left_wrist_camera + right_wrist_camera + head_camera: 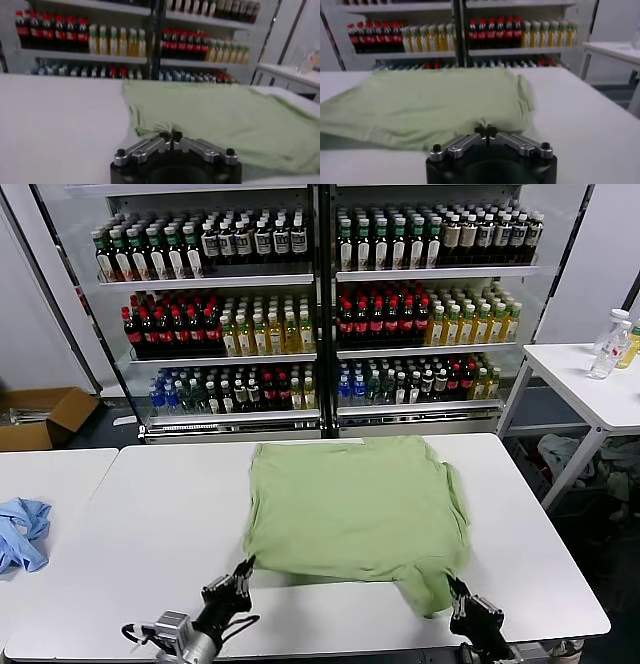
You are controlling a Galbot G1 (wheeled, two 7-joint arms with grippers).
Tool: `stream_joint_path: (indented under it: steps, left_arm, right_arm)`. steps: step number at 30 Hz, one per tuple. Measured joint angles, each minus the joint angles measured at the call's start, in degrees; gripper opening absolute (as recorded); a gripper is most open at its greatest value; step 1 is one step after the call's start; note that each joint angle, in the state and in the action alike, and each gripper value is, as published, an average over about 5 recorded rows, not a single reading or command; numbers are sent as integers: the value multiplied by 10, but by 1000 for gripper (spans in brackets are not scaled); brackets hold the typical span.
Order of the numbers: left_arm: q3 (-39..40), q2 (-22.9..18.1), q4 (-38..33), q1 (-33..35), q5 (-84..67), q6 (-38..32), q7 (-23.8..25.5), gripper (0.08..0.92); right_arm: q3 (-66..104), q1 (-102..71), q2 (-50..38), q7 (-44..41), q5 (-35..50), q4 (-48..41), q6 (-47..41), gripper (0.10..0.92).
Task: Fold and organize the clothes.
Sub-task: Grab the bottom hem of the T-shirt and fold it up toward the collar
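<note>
Green shirt's near edge lifted off table (150, 514), both grippers at near corners.

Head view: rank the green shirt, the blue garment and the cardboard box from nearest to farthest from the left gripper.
1. Green shirt: its near left corner lies right at the left gripper.
2. Blue garment: on the side table to the robot's left.
3. Cardboard box: on the floor, far left, behind that table.

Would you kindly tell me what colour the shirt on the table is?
Light green, plain on the side showing; the shirt shows best in the head view.
</note>
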Motion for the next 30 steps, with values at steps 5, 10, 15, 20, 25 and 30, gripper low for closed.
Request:
stream_joint_path:
  steps: [5,10,15,20,25,30]
  left_arm:
    - [0,-10,9,-22,-8,-6,3,87]
    - [6,-20,31,-51,-13,-9,3,87]
    - [11,-21,63,-85,-20,-10,0,87]
    - [14,-23,100,-126,-23,-10,-2,87]
    - [25,-30,142,-166,-23,-12,-2,87]
    - [38,-38,187,-202,-13,-14,-2,90]
  right_arm:
    - [-5,39,-14,0,9,-16,1,106]
    - [-12,89,-30,4,22,-39,-1,106]
    - [-23,147,-48,8,34,-77,1,106]
    - [-41,206,-63,11,41,-125,2,106]
    - [-65,256,-66,15,41,-171,-3,106]
    - [-91,298,-63,18,35,-213,-11,111]
